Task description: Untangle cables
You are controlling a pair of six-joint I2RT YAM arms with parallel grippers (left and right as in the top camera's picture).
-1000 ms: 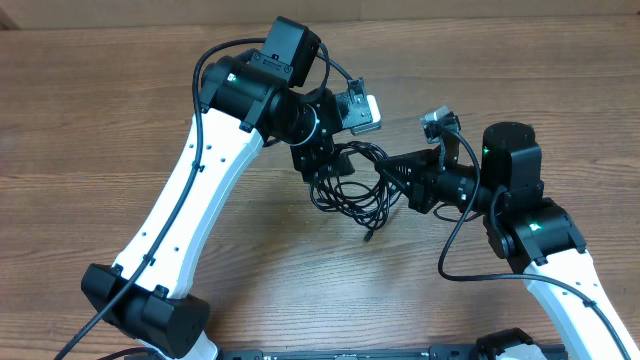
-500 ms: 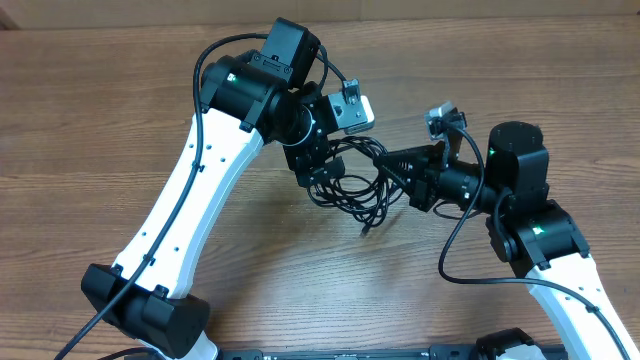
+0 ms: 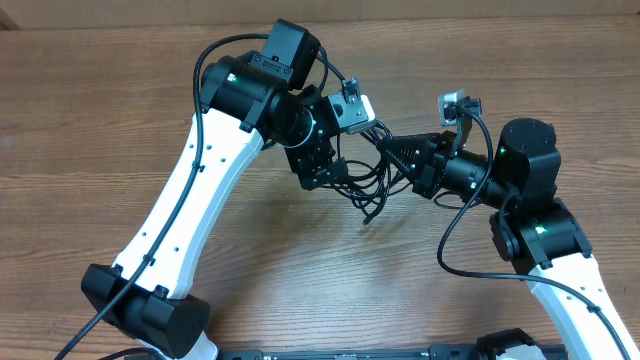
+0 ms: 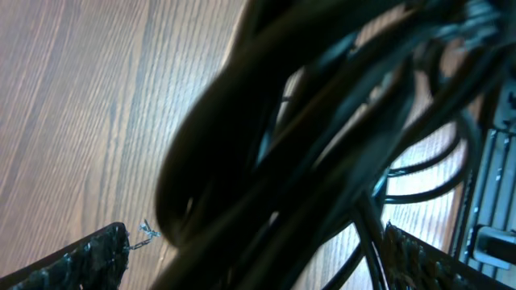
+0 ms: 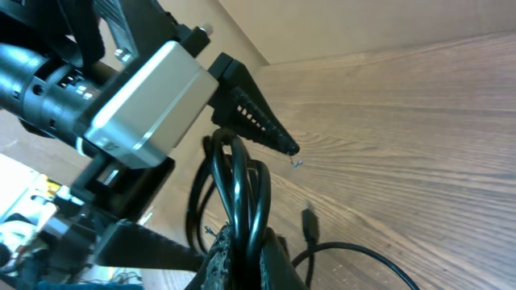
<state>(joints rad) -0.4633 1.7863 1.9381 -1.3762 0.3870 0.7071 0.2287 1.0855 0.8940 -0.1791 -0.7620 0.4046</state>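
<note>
the cables [image 3: 362, 183] are hanging as a black tangle over the middle of the wooden counter [image 3: 100, 100], strung between the two arms. the right fingers [image 5: 282, 262] are pinching shut on several strands of the bundle, and in the right wrist view a loop is rising out of that grip toward the left arm. the left fingers [image 4: 89, 262] are standing wide open, one tip showing in each lower corner of the left wrist view. thick blurred strands are crossing the gap between them, very close to the lens. whether the strands are touching either left finger is not clear. from overhead, the left fingers are pointing down into the tangle's left side, while the right fingers are reaching in from the right, a little higher in the picture. the two sets are sitting near each other with the tangle between them. one loose end with a small plug [image 3: 368, 218] is trailing below the bundle toward the near edge. whether the bundle itself is resting on the counter or hanging just above it is hard to tell.
</note>
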